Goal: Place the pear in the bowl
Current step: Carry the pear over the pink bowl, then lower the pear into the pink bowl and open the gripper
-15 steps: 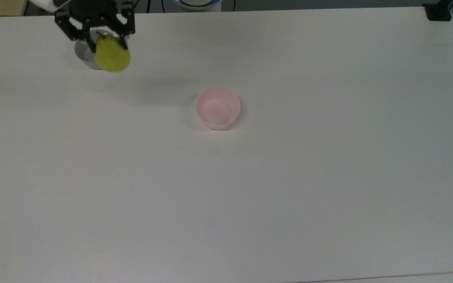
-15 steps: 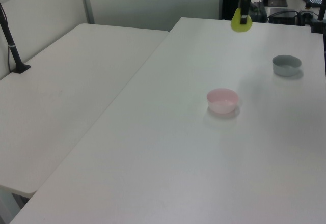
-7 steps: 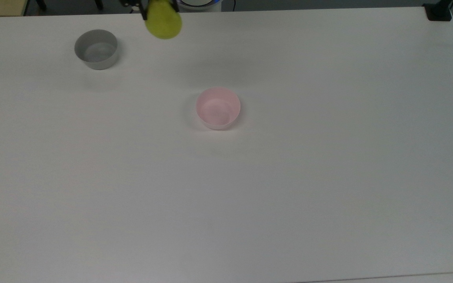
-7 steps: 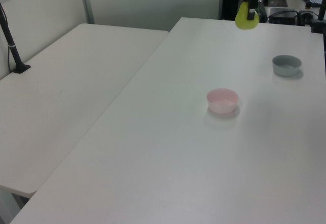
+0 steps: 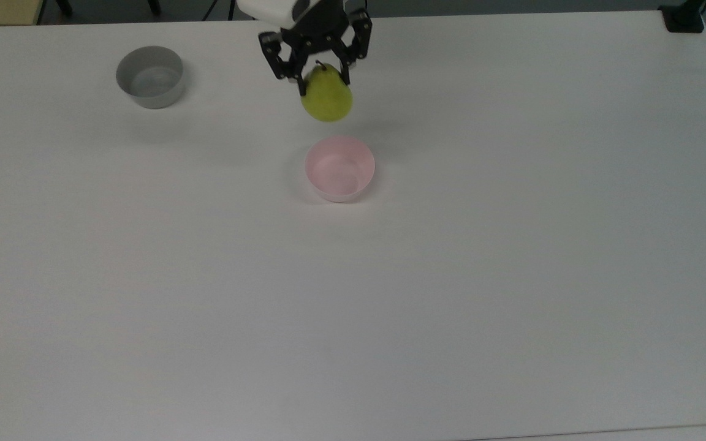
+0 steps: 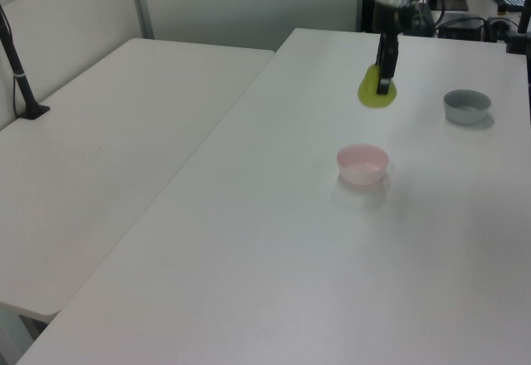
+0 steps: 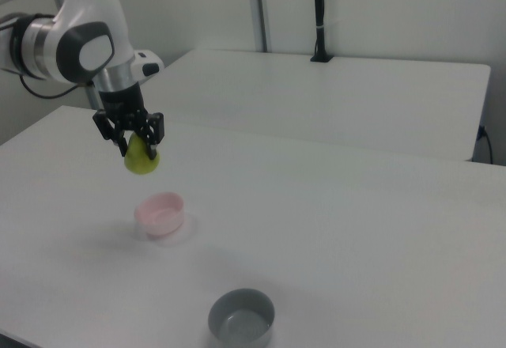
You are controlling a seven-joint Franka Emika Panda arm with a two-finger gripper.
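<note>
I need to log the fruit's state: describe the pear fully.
The pear is yellow-green, smooth, with a short dark stem at its narrow top. It hangs upright, stem up, in the gripper, whose fingers clamp its upper part. It is in the air, touching neither table nor pink bowl, which sits empty just below it in the top view.

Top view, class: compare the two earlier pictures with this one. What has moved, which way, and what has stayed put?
The gripper, shut on the pear throughout, carried it from over the grey bowl toward the top view's right, and now hangs close to the pink bowl, just short of it. Nothing was let go. Both bowls kept their places on the table.
</note>
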